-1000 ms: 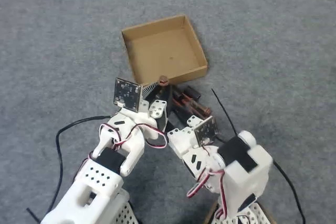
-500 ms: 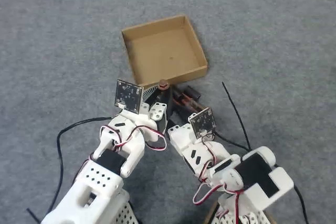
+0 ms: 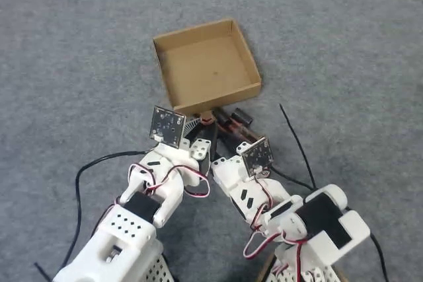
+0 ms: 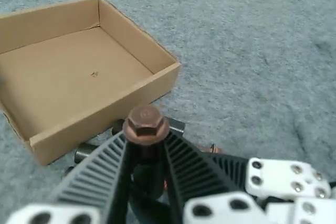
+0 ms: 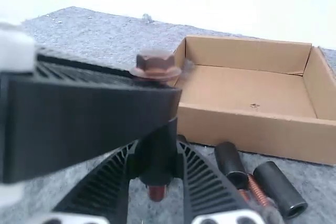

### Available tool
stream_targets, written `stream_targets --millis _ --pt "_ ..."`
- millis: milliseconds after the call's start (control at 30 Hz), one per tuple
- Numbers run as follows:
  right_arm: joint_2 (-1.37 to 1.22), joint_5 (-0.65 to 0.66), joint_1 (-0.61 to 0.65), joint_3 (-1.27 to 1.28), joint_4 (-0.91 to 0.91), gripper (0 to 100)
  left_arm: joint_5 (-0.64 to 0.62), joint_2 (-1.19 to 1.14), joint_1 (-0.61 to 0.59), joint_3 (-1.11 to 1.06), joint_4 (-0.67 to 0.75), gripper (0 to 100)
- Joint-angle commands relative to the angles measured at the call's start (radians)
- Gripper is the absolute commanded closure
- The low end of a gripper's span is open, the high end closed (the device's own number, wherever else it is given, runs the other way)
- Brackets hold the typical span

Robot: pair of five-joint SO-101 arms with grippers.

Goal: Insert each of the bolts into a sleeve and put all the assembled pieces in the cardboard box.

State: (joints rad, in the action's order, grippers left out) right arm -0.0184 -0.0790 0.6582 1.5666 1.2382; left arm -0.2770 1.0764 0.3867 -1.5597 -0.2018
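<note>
A copper hex-head bolt (image 4: 146,124) stands upright in a black sleeve (image 5: 153,157), just in front of the cardboard box (image 3: 206,64). My left gripper (image 4: 146,148) is shut on the bolt right under its head. Lower down, my right gripper (image 5: 152,169) is shut on the sleeve, and the bolt's threaded tip (image 5: 154,192) pokes out below. From above, the bolt head (image 3: 207,116) sits between both wrists, close to the box's near wall. The box (image 4: 79,72) holds nothing.
Loose black sleeves (image 5: 231,160) (image 5: 278,184) and copper bolts (image 5: 253,188) lie on the grey carpet beside the box's near wall; from above they show at the sleeves (image 3: 236,119). Black cables (image 3: 294,143) trail over the carpet by both arms.
The left wrist has shifted and the bolt head has come down a little, nearer the right gripper. The right arm's base swung aside early on, then held still.
</note>
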Motion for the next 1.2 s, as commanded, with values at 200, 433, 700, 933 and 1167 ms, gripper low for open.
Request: stream_targets --millis 200,433,700,933,1167 --pt "0.070 0.015 -0.044 -0.002 0.031 99.3 0.009 0.029 -0.003 -0.027 0.026 99" --pt "0.071 0.015 -0.064 -0.003 0.031 99.3 0.006 0.029 -0.003 -0.027 0.029 98" --pt "0.073 0.015 -0.068 -0.003 0.031 99.3 -0.058 0.029 -0.014 -0.028 0.026 81" --pt "0.068 0.015 -0.068 -0.009 0.025 99.3 -0.058 0.031 -0.017 -0.024 0.026 81" --pt "0.067 0.015 -0.068 -0.011 0.024 99.3 -0.060 0.031 -0.017 -0.005 0.031 81"
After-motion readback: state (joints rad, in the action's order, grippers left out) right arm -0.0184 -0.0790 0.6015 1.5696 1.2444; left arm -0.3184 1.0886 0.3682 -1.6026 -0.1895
